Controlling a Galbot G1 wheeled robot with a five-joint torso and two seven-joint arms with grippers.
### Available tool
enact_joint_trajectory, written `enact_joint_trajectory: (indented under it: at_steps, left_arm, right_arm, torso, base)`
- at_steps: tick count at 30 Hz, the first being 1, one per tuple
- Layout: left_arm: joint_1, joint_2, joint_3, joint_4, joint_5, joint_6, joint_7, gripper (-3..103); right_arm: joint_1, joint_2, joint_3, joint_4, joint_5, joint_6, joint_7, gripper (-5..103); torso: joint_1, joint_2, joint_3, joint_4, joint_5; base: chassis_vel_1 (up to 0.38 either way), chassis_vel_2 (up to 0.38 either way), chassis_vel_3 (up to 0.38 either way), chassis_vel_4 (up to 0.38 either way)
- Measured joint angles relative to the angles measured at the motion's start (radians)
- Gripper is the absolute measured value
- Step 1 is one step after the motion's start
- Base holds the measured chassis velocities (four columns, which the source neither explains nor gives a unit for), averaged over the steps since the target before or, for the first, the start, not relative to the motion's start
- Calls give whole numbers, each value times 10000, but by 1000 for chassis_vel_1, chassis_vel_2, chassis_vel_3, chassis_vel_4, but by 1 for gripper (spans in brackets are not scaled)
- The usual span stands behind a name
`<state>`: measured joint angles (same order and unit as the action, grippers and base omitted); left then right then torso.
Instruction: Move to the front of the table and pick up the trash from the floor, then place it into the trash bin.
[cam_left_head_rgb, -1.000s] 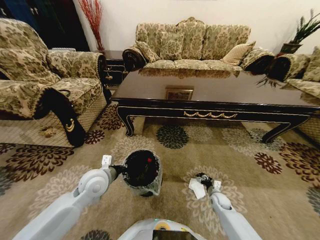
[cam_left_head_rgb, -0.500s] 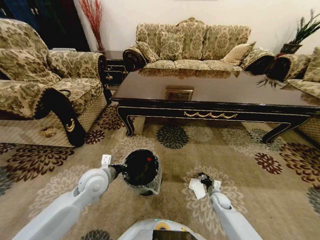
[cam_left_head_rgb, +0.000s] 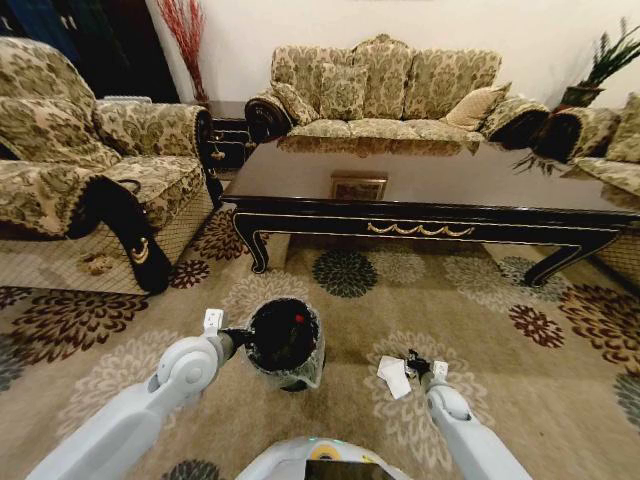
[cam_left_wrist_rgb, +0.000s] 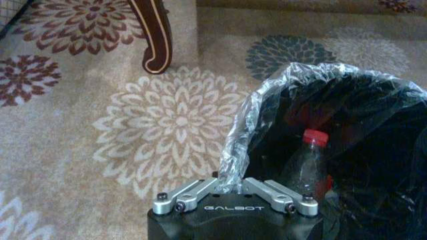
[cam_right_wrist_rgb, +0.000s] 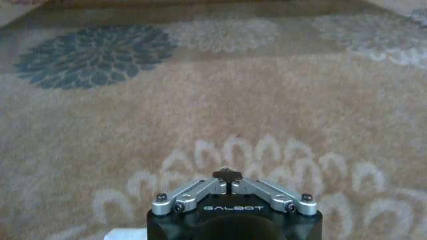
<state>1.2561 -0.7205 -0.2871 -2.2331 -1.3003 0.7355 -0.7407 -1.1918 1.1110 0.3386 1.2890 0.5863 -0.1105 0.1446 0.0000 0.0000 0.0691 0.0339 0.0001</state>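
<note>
Right gripper jaws shut, empty, beside paper; may nudge it. Left gripper jaws pinching bin liner; tip risk.

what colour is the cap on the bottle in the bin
Red. The bottle stands inside the trash bin, clearest in the left wrist view.
</note>
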Motion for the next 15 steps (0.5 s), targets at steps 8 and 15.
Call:
enact_joint_trajectory:
  at_steps: [8,15]
  left_arm:
    - [-20,-30,32,1,21,0,11,2]
    - [-84,-103,215,13,78,0,21,2]
  right_arm:
    - [-1218,-510,692,1423,401,-70,-25,17]
    - [-1939,-513,1011,1654,397,-51,-267,44]
  torso:
    - [0,0,0,-5,0]
    - [0,0,-1,-4,-1]
  base:
    - [0,0,0,0]
    - [0,0,0,0]
